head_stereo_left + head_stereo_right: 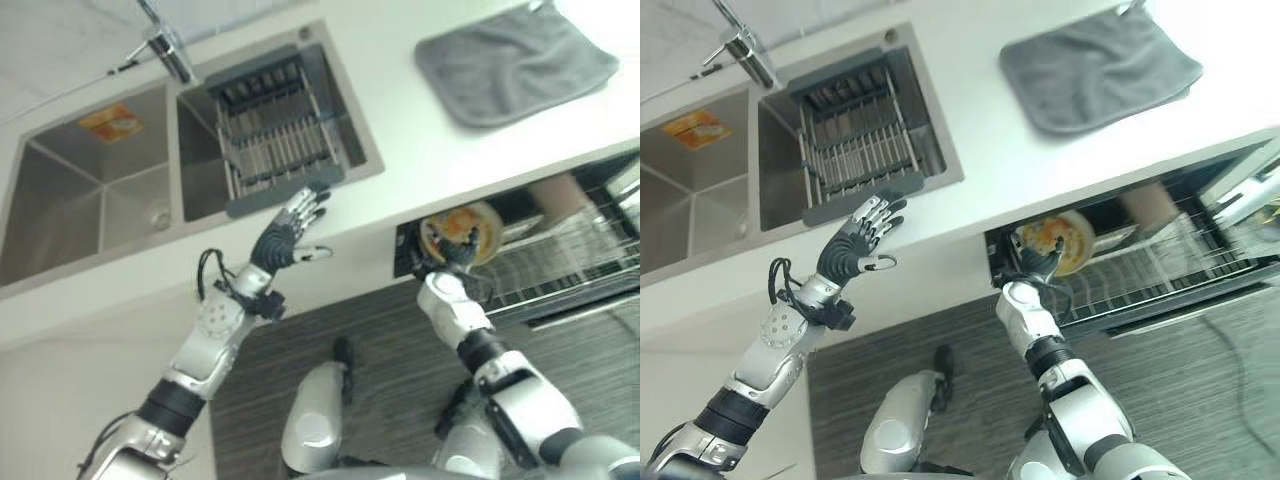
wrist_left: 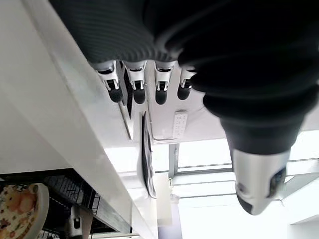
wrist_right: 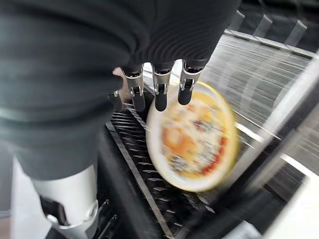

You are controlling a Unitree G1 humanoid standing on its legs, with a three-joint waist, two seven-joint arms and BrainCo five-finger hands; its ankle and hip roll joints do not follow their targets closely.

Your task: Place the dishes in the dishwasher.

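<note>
- The round cream plate with an orange and red printed pattern (image 1: 1058, 243) stands on edge at the left end of the pulled-out wire dishwasher rack (image 1: 1180, 270), just under the front edge of the white table (image 1: 1040, 170). Its patterned face is turned to the left and tipped a little upward; its flat plane runs roughly across the line of the table's front.
- The right hand (image 1: 1032, 262) is at the plate's lower near rim. In the right wrist view its straight, dark-tipped fingers (image 3: 158, 94) reach to the plate's upper rim (image 3: 197, 142), with the thumb apart at the side. Nothing curls round the plate, so this hand reads as loose and released, at most touching the rim.
- That same wrist view shows the plate blurred, leaning against dark ribbed tines at the rack's edge, a detail the head views leave too small to read.
- The left hand (image 1: 290, 238) is raised in front of the table edge, fingers spread and straight, holding nothing, below the stainless double sink (image 1: 60, 200).
- A grey slatted drying rack (image 1: 275, 135) sits in the sink's right basin.
- A folded grey cloth (image 1: 515, 62) lies on the table, well apart to the right.
- The left wrist view catches the plate's rim (image 2: 22, 211) in a corner.
</note>
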